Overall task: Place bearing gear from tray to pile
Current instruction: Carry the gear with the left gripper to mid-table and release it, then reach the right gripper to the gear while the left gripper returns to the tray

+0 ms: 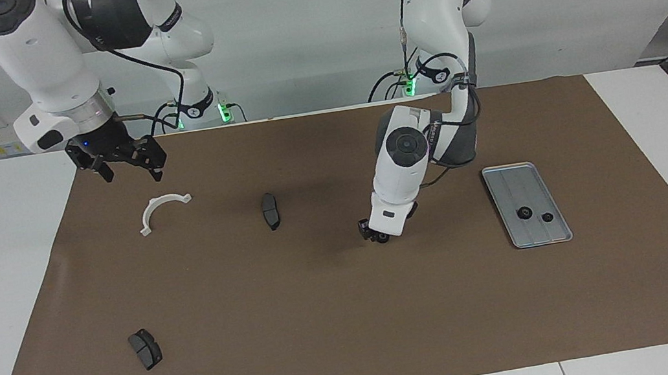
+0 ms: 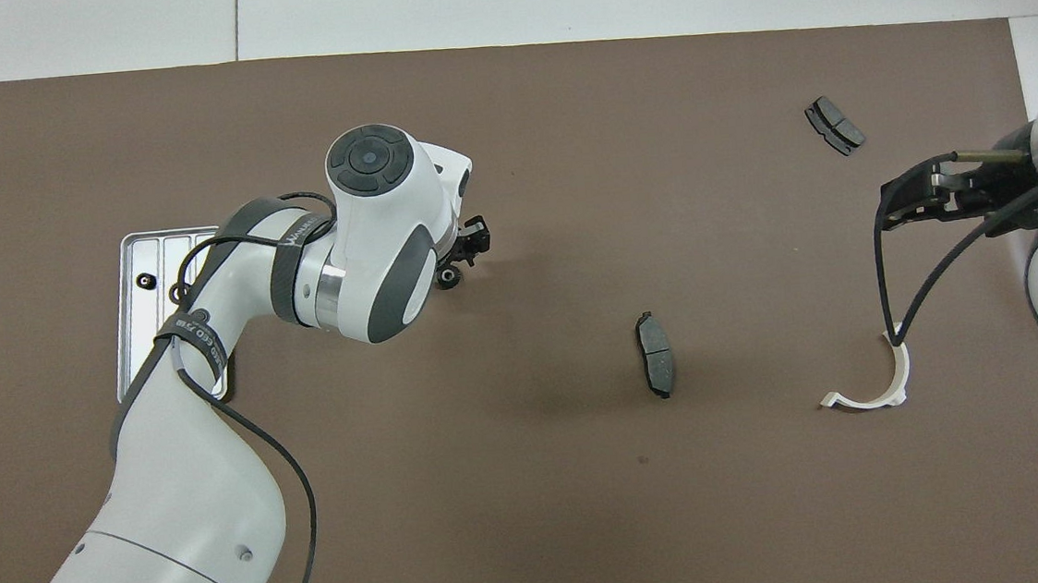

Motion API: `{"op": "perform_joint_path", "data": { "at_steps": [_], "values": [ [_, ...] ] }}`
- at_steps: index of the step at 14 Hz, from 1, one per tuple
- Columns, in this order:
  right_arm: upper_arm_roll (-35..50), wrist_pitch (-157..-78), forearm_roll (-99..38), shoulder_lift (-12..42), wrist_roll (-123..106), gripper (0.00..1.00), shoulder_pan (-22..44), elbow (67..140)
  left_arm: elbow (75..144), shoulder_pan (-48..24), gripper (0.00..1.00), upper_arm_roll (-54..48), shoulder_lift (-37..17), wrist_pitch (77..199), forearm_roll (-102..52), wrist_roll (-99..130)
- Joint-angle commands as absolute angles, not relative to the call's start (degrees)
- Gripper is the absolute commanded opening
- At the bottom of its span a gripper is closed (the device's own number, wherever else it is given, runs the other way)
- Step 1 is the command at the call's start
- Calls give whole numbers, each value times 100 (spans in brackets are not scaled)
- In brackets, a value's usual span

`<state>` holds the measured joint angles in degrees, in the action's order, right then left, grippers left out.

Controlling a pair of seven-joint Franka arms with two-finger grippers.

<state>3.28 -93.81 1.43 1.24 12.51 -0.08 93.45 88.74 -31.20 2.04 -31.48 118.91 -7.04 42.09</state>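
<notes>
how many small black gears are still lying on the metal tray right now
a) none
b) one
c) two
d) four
c) Two small black gears lie on the metal tray, side by side at its end farther from the robots; the facing view shows both clearly.

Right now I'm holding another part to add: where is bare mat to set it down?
Bare mat lies between the brake pad and the left gripper, which is low over mid-mat with a small gear at its tips, and along the whole edge farthest from the robots beside the second brake pad. It is crowded under the right gripper near the white bracket and on the tray.
</notes>
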Motion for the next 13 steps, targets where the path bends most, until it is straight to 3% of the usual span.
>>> {"op": "perform_joint_path", "data": {
  "at_steps": [1,6,13],
  "values": [
    [369,-9685,123,-26,1160,100,288,9554,8851,-3015,100,325,-2875,11778,-703,4123],
    [369,-10159,-121,228,1845,100,1132,9589,8824,-1839,100,316,-2540,11233,-729,2553],
    [369,-11415,-229,1246,3126,100,2152,9449,9043,-555,100,325,-2891,11250,-712,-558]
  ]
}}
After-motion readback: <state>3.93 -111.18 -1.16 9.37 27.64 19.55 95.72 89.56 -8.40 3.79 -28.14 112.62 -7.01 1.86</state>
